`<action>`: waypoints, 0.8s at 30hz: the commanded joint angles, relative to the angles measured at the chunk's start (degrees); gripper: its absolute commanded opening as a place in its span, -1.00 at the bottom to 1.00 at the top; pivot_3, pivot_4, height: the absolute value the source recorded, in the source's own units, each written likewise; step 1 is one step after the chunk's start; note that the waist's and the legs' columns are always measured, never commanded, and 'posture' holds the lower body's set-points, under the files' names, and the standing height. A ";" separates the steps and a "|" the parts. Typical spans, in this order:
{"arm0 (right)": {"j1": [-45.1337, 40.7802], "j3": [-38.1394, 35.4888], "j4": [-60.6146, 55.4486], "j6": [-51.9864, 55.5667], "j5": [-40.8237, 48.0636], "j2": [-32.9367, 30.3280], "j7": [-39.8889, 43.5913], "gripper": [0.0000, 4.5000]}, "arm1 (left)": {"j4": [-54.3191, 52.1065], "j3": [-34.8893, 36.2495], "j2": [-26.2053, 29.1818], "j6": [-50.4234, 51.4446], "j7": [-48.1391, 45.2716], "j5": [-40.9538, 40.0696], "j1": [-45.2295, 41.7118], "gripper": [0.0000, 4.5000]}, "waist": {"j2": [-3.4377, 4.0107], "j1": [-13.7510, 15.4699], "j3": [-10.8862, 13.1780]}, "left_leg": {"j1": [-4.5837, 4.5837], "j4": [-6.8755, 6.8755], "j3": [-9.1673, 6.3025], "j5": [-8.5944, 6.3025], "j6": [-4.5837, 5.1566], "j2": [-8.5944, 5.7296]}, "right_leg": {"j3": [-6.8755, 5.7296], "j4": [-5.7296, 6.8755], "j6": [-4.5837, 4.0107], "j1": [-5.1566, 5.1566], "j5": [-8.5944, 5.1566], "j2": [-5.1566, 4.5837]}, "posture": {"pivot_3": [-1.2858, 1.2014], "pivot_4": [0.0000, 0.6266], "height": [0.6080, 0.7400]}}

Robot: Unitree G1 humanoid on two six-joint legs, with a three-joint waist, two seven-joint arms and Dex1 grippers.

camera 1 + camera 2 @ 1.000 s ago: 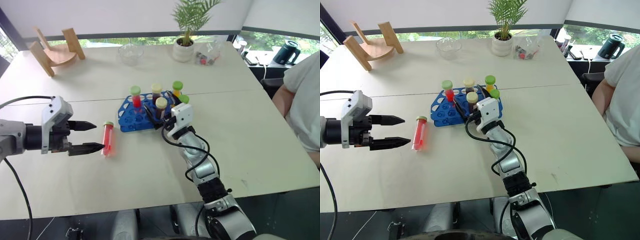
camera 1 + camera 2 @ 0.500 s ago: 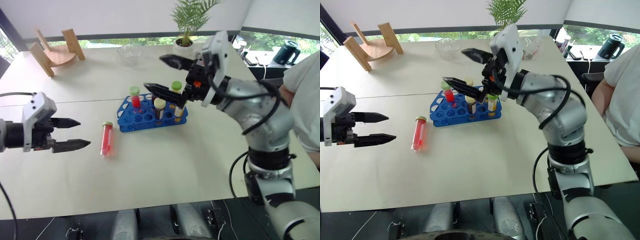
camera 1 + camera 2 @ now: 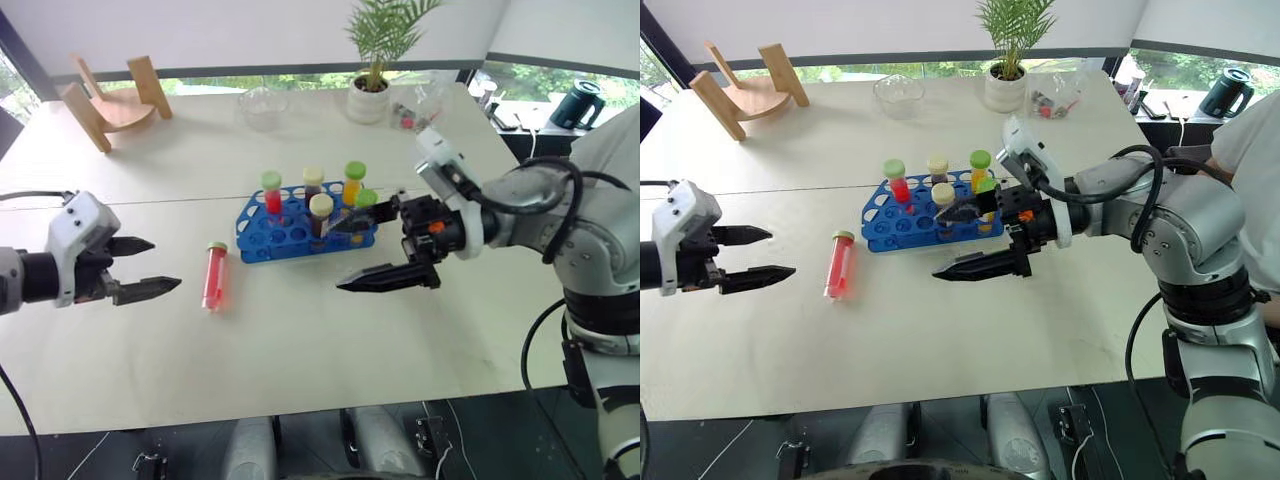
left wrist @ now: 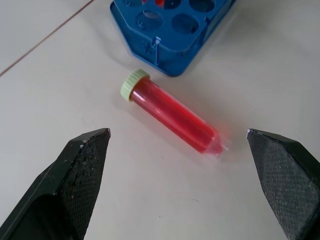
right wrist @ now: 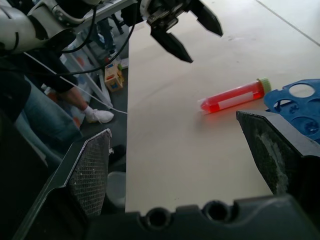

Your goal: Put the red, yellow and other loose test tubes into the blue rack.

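Note:
One loose test tube (image 3: 213, 277), red with a pale green cap, lies flat on the table just left of the blue rack (image 3: 262, 238). Several capped tubes stand upright in the rack: red (image 3: 271, 194), yellow-orange (image 3: 353, 181) and dark brown (image 3: 321, 213). My left gripper (image 3: 150, 265) hovers open to the left of the lying tube, pointing at it, a short gap away. In the left wrist view the tube (image 4: 172, 114) lies beyond the spread fingers (image 4: 82, 165). My right gripper (image 3: 335, 258) is open and empty, pointing left in front of the rack's right end.
A curved wooden stand (image 3: 105, 100) sits at the far left corner. A glass bowl (image 3: 262, 102), a potted plant (image 3: 370, 95) and a clear bag of small items (image 3: 415, 108) line the far edge. A person (image 3: 610, 170) sits at the right side.
My right arm lifted out of the rack, swung high over it, then came down in front of it, pointing left. My left gripper drew back left, away from the red tube.

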 commanded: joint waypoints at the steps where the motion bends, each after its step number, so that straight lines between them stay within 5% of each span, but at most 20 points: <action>1: -0.78 -0.39 -1.23 -0.97 0.35 -0.07 0.42 0.97 | -0.57 -0.23 1.11 -0.89 -0.70 0.58 -0.62 1.00 | 0.00 -0.12 0.00 | 0.00 -0.01 0.00 0.00 0.00 0.00 | 0.00 0.00 0.00 0.00 0.00 -0.01 | 0.03 -0.52 1.00; 7: 0.72 0.06 -1.34 -3.05 -1.87 -0.96 1.03 0.97 | 0.92 -4.07 -1.15 7.44 7.06 -0.43 -7.74 1.00 | 0.00 0.14 0.01 | -0.03 -0.02 -0.04 0.00 0.00 -0.02 | -0.03 0.00 0.00 0.00 0.00 -0.02 | 0.03 -0.52 1.00; 11: 2.42 0.22 -1.18 -5.18 -3.53 -1.82 1.78 0.97 | 3.04 -10.70 -0.98 26.82 14.05 -1.51 -17.83 1.00 | -0.02 0.52 0.01 | -0.04 0.04 -0.08 0.00 0.00 -0.05 | -0.04 0.00 0.03 0.05 0.01 -0.02 | 0.03 -0.52 1.00; 15: 2.14 0.88 0.36 -6.81 -4.63 -2.70 4.24 0.97 | 15.18 -15.86 -6.38 45.11 21.64 -2.61 -34.79 1.00 | -0.04 0.92 0.01 | -0.05 0.07 -0.20 0.00 0.00 -0.08 | -0.11 0.06 0.03 0.06 0.01 0.04 | 0.03 -0.52 1.00; 24: -2.39 5.75 7.50 -15.20 -12.04 -1.80 11.07 0.97 | 43.07 -40.22 -14.96 46.19 41.45 -15.85 -55.49 1.00 | -0.04 0.95 0.02 | -0.05 0.16 -0.35 0.01 0.00 -0.11 | -0.16 0.09 0.03 0.11 0.01 0.01 | 0.03 -0.52 1.00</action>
